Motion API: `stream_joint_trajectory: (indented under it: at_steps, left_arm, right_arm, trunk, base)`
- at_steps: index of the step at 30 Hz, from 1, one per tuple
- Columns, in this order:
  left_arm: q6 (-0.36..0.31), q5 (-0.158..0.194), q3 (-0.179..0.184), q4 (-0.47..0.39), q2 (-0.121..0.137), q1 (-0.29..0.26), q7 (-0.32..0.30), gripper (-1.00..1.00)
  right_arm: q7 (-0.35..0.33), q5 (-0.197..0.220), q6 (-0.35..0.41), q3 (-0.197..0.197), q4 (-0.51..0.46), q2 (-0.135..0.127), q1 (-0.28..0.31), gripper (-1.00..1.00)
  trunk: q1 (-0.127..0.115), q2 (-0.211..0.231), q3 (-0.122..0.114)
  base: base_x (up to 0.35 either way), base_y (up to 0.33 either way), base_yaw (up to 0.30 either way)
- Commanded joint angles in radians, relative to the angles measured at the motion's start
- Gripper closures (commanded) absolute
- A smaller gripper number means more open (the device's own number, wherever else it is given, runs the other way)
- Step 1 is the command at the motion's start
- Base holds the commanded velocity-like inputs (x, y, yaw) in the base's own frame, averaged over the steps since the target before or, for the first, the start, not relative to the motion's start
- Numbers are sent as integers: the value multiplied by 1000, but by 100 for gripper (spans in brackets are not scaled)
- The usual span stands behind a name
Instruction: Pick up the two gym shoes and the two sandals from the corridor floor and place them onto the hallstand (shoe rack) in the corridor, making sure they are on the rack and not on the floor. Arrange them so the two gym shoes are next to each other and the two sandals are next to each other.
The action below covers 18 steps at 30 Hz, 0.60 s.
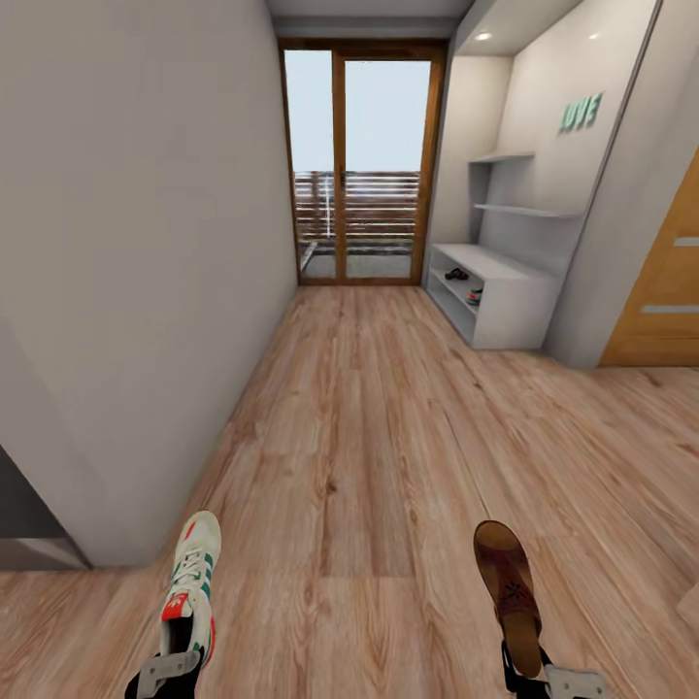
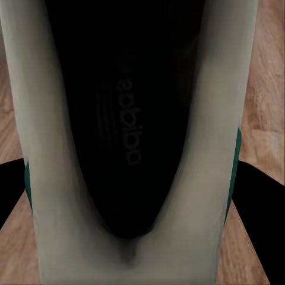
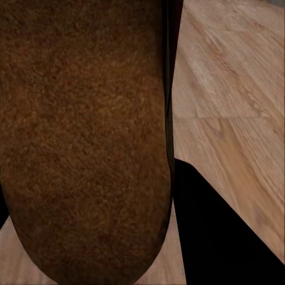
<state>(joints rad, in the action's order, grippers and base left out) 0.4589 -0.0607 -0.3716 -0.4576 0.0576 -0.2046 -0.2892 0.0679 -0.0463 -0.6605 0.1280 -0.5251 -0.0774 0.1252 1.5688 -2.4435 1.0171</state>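
My left gripper (image 1: 173,665) is shut on the heel of a cream gym shoe (image 1: 191,581) with green stripes and a red patch, held toe-forward above the corridor floor (image 1: 379,437). The left wrist view looks into the shoe's dark insole (image 2: 127,119), with black fingers (image 2: 10,190) on either side. My right gripper (image 1: 532,672) is shut on a brown sandal (image 1: 507,587); its footbed (image 3: 83,136) shows close up beside a black finger (image 3: 219,228). Far ahead on the right stands the hallstand (image 1: 515,301), with a dark sandal (image 1: 456,275) and a gym shoe (image 1: 475,296) in its open front.
A long grey wall (image 1: 146,272) runs along the left, its corner near my left arm. A glass balcony door (image 1: 364,165) closes the corridor's far end. A wooden door (image 1: 665,282) stands at the right, past the hallstand. Wood planks stretch ahead between them.
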Motion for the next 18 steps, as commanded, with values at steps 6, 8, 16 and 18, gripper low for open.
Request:
stream_joint_trajectory:
  at_steps: [6,8,16,18]
  left_arm:
    - [3,-5,-9,0,-2,-1,-8,100]
    - [3,-5,-9,0,-2,-1,-8,100]
    - [3,-6,-9,0,-2,-1,-8,100]
    - [3,-6,-9,0,-2,-1,-8,100]
  right_arm:
    - [4,-1,-2,-1,0,1,1,100]
    - [4,-1,-2,-1,0,1,1,100]
    - [6,0,-2,-1,-1,2,1,100]
    - [5,0,-2,0,-1,2,1,100]
  trunk:
    - [0,0,1]
    - [0,0,1]
    - [0,0,1]
    - [0,0,1]
  base:
    - [340,0,0]
    - [340,0,0]
    - [340,0,125]
    - [340,0,65]
